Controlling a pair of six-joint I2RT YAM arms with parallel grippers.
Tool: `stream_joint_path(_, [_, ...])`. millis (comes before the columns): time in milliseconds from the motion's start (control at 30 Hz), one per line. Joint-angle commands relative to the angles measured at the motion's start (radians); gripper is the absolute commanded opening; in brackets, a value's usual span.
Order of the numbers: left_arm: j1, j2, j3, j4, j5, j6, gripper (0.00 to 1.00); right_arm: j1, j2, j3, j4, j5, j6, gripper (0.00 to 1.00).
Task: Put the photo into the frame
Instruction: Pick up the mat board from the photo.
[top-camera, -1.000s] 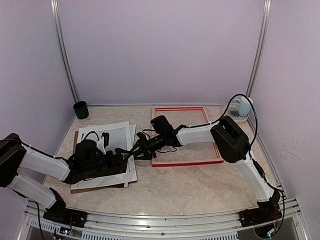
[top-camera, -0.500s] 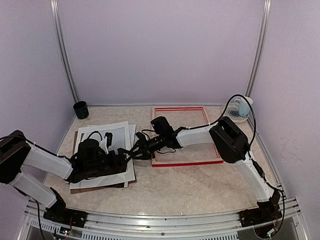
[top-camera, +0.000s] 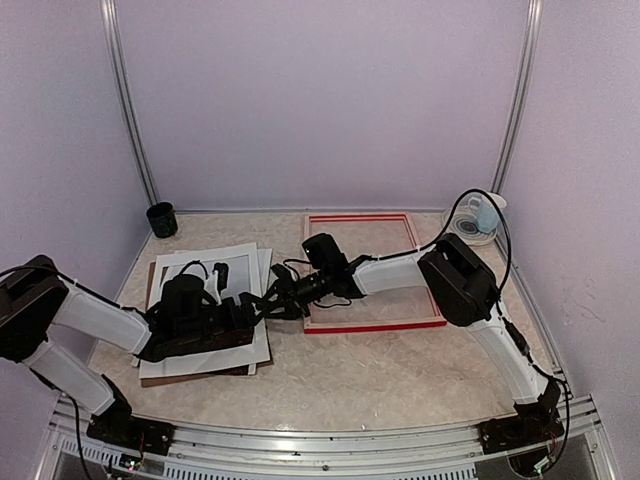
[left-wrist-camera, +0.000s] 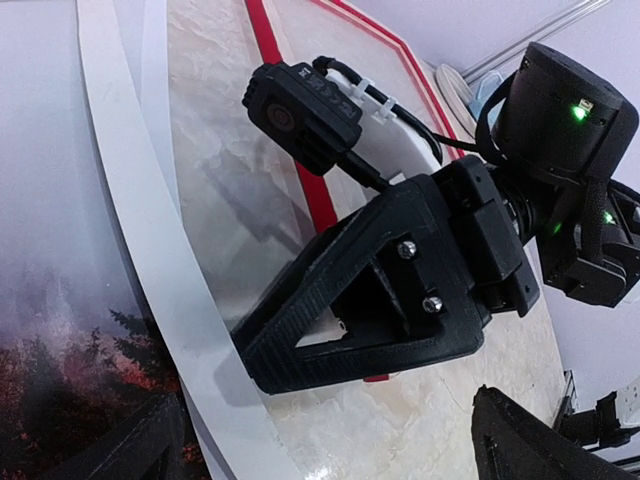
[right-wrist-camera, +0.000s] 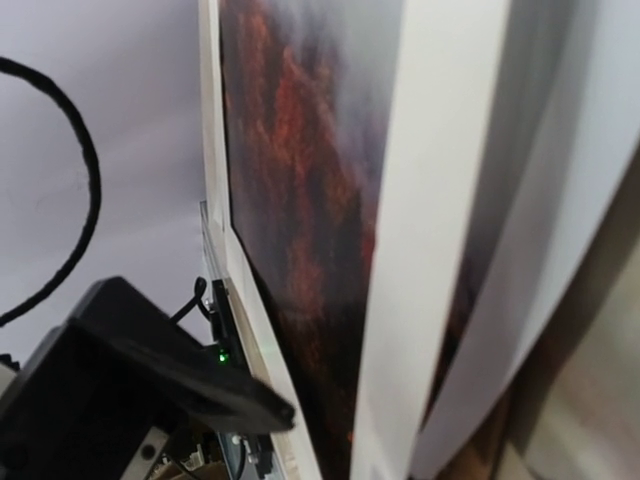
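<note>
The photo (left-wrist-camera: 70, 340), misty sky over dark red trees, lies in a stack at the left under a white mat (top-camera: 190, 262). It fills the middle of the right wrist view (right-wrist-camera: 300, 150), with a mat strip (right-wrist-camera: 430, 200) across it. The red frame (top-camera: 365, 322) lies flat at centre right, and its edge shows in the left wrist view (left-wrist-camera: 268, 40). My left gripper (top-camera: 248, 312) rests low over the stack's right part, its jaws wide open (left-wrist-camera: 330, 440) over mat edge and table. My right gripper (top-camera: 268, 303) reaches left from the frame. Its tip (left-wrist-camera: 250, 365) sits on the mat's right edge; its grip is unclear.
A brown backing board (top-camera: 195, 375) lies under the stack. A black cup (top-camera: 161, 219) stands at the back left. A pale blue mug (top-camera: 485, 215) sits at the back right. The two grippers are almost tip to tip. Purple walls enclose the table.
My left arm has slid slightly right over the stack, toward the right gripper. The right arm has barely moved.
</note>
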Motion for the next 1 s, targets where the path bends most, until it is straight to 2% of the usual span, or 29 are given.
stream_joint_path(0, [-0.004,0.019,0.023,-0.042,-0.053,-0.033,0.99,-0.007,0.037,-0.033,-0.016,-0.005,-0.003,0.34])
stream_joint_path(233, [0.006,0.034,0.03,-0.046,-0.061,-0.063,0.99,-0.008,0.039,-0.035,-0.012,-0.01,-0.003,0.35])
stream_joint_path(600, [0.043,0.119,0.035,0.053,0.04,-0.111,0.99,-0.011,0.034,-0.044,-0.013,-0.014,-0.01,0.35])
stream_joint_path(967, [0.052,0.12,0.049,0.098,0.106,-0.095,0.99,-0.012,0.032,-0.048,-0.016,-0.027,-0.023,0.35])
